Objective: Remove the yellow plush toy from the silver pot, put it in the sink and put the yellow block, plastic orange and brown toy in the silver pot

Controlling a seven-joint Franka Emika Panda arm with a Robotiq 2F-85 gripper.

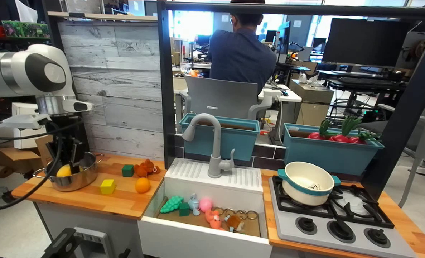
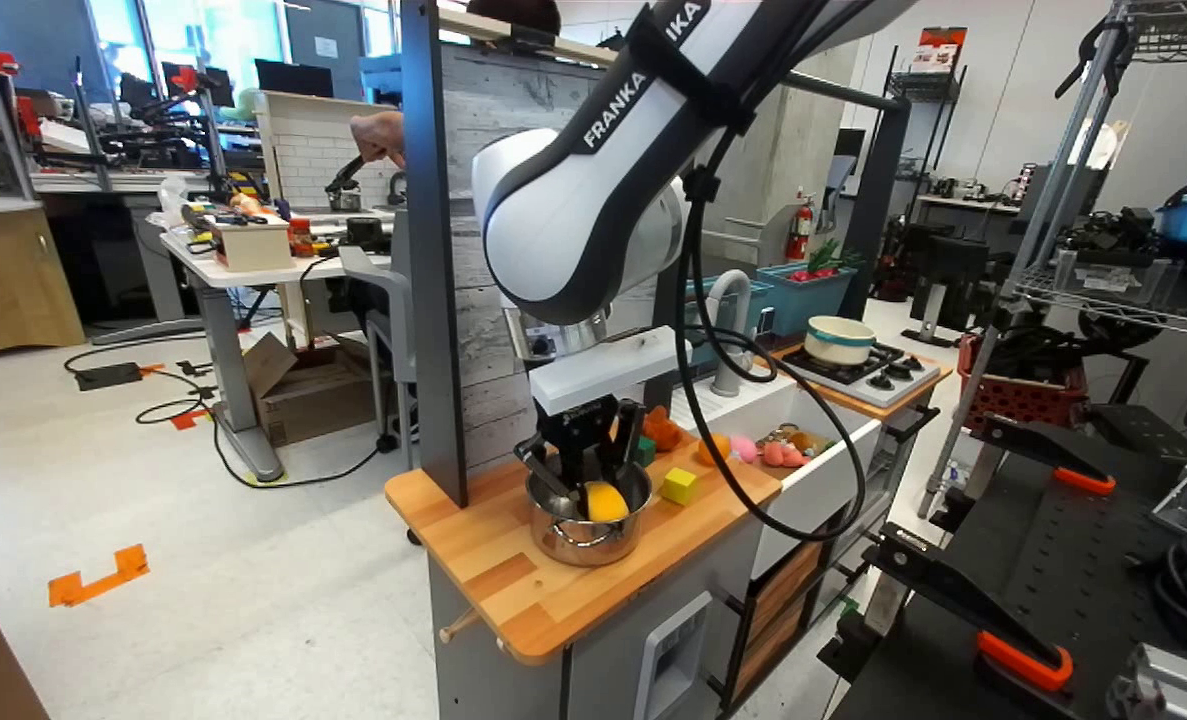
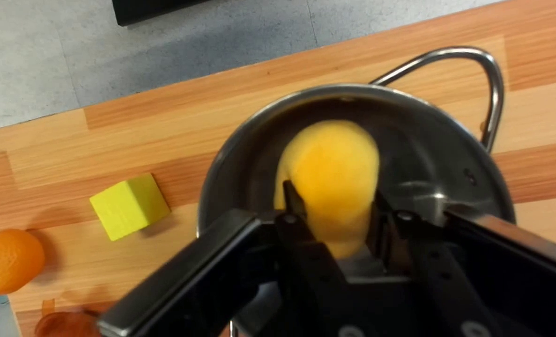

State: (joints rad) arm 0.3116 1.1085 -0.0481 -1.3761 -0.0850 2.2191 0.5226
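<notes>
Wooden counter, in mixed light and mid-brown tones. Sink, white, with small coloured toys inside. Silver pot, upright on counter. Gripper, pointed down into silver pot, with fingers narrowed against both sides of yellow plush toy. Yellow plush toy, inside silver pot, between fingers. Brown toy, on counter, just beside green cube. Plastic orange, near brown toy. Yellow block, between silver pot and plastic orange.
</notes>
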